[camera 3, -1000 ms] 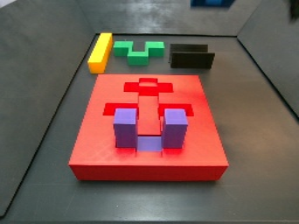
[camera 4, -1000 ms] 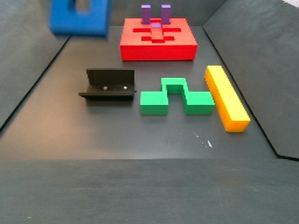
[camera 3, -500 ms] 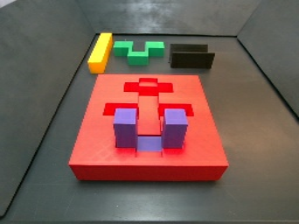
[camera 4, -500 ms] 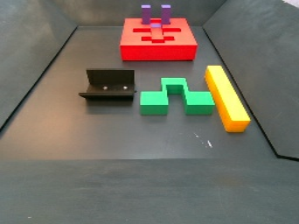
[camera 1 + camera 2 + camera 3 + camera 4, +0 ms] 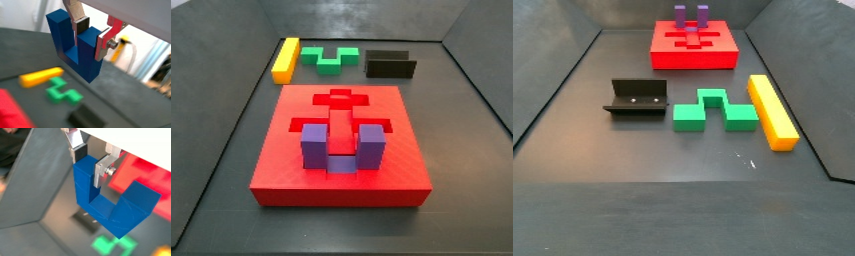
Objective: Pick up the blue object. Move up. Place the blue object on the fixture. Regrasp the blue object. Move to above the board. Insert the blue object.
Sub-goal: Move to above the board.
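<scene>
Jaws of my gripper [image 5: 92,35] clamp one prong of blue object [image 5: 75,47], high above worktop, out of side views; fixture [image 5: 637,98] waits empty for regrasp.

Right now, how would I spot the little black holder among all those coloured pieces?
Start at the big red board. On the dark floor in front of it lie a green block and a long yellow bar. Beside the green block stands the fixture: the only black piece, low with a raised back.
</scene>
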Motion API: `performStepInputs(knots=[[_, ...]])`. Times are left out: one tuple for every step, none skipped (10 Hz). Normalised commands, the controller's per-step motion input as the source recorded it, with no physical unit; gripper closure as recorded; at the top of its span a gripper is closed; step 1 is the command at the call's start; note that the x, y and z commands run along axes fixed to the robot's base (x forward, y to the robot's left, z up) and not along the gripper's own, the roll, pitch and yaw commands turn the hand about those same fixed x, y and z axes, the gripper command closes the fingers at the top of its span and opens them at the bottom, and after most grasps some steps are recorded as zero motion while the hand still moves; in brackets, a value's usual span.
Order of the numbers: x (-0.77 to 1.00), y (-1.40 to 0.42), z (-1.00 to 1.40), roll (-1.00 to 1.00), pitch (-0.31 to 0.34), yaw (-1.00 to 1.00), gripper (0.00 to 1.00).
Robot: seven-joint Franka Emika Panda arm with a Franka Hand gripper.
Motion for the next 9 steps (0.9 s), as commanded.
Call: performStepInputs(knots=[[-1.40,-1.16,0.24,-1.00,0.106,0.09,1.00],[-1.40,-1.13,0.21,-1.00,0.106,0.09,1.00],[-0.56,-0.40,0.09,-1.00,0.074,0.10,1.00],[-0.07,0.04,-0.02,-1.00,0.053,0.10,1.00],[0.06,0.08,-0.02,-1.00,0.068,0.09,1.00],[0.02,0.02,0.01,-0.97,0.045,0.08,1.00],[-0.04,0.01,0.01,-0.71,-0.007,0.06,1.00],[-0.06,0.05,0.00,-0.46,-0.045,0.03,1.00],[-0.05,0.04,0.00,-0.33,-0.052,0.02,1.00]])
